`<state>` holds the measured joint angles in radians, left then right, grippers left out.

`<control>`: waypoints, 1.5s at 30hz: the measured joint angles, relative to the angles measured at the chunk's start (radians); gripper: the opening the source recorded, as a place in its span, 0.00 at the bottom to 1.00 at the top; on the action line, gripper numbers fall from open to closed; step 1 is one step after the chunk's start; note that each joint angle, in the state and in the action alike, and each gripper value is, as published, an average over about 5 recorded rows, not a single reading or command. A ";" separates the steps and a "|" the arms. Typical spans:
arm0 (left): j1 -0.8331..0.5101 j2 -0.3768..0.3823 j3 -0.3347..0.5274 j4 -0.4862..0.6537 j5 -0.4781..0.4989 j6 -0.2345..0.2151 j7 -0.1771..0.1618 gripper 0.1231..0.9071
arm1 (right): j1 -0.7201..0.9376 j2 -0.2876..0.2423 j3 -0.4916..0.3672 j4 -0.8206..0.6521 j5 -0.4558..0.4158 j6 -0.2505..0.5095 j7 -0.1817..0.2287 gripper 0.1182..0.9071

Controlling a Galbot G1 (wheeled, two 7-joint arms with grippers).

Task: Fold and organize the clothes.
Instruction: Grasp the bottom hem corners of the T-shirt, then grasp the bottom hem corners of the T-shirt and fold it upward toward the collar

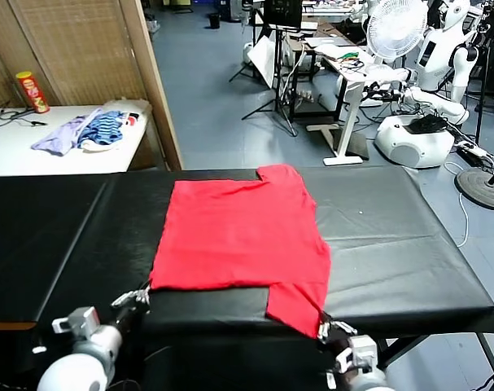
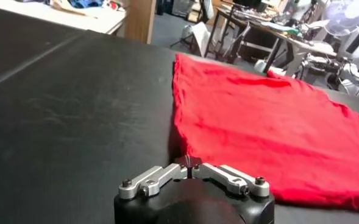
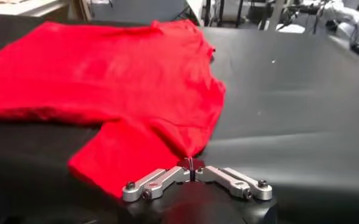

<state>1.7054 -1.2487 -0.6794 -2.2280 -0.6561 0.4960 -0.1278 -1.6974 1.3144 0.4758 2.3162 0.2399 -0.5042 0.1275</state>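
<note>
I'm looking down on a wide black padded table (image 1: 409, 244) that fills most of my view, in a grey-floored workshop with a white side table (image 1: 35, 155) at far left, carrying a heap of lilac and striped garments (image 1: 88, 130) and a red can (image 1: 32, 91). A white fan (image 1: 395, 28) stands at the back right. The red T-shirt (image 1: 242, 236) lies flat mid-table, its long axis running left to right, one sleeve reaching toward the far edge, the other draping toward me. My left gripper (image 1: 138, 296) pinches the shirt's near-left corner, fingers pressed together. My right gripper (image 1: 325, 327) pinches the near sleeve's tip, likewise closed.
</note>
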 joint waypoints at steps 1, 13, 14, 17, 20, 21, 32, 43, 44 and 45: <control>0.009 -0.003 -0.002 -0.012 -0.009 -0.004 -0.002 0.00 | 0.018 -0.006 0.003 -0.016 0.016 0.019 -0.005 0.01; -0.168 -0.036 0.045 0.058 -0.023 -0.091 -0.013 0.00 | 0.338 -0.089 -0.049 -0.300 0.093 0.136 -0.037 0.01; -0.189 -0.037 0.050 0.073 -0.015 -0.094 -0.011 0.00 | 0.361 -0.094 -0.056 -0.323 0.095 0.146 -0.039 0.01; -0.241 -0.040 0.059 0.116 0.011 -0.103 -0.009 0.00 | 0.424 -0.103 -0.077 -0.392 0.095 0.173 -0.045 0.01; -0.279 -0.041 0.065 0.159 0.050 -0.115 -0.007 0.00 | 0.480 -0.104 -0.099 -0.464 0.094 0.198 -0.053 0.01; -0.289 -0.042 0.067 0.172 0.066 -0.118 -0.006 0.00 | 0.497 -0.103 -0.107 -0.487 0.093 0.207 -0.055 0.01; -0.372 -0.047 0.086 0.277 0.166 -0.139 -0.013 0.00 | 0.621 -0.075 -0.143 -0.660 0.092 0.304 -0.106 0.01; -0.386 -0.050 0.091 0.299 0.195 -0.138 -0.021 0.07 | 0.551 -0.139 -0.112 -0.553 0.112 0.213 -0.136 0.46; -0.383 -0.049 0.089 0.297 0.197 -0.138 -0.020 0.13 | 0.532 -0.149 -0.104 -0.527 0.113 0.208 -0.137 0.52; -0.380 -0.048 0.087 0.295 0.199 -0.137 -0.020 0.19 | 0.513 -0.157 -0.098 -0.502 0.112 0.207 -0.138 0.61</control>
<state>1.3256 -1.2970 -0.5928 -1.9334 -0.4575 0.3590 -0.1473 -1.1841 1.1570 0.3776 1.8145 0.3523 -0.2976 -0.0105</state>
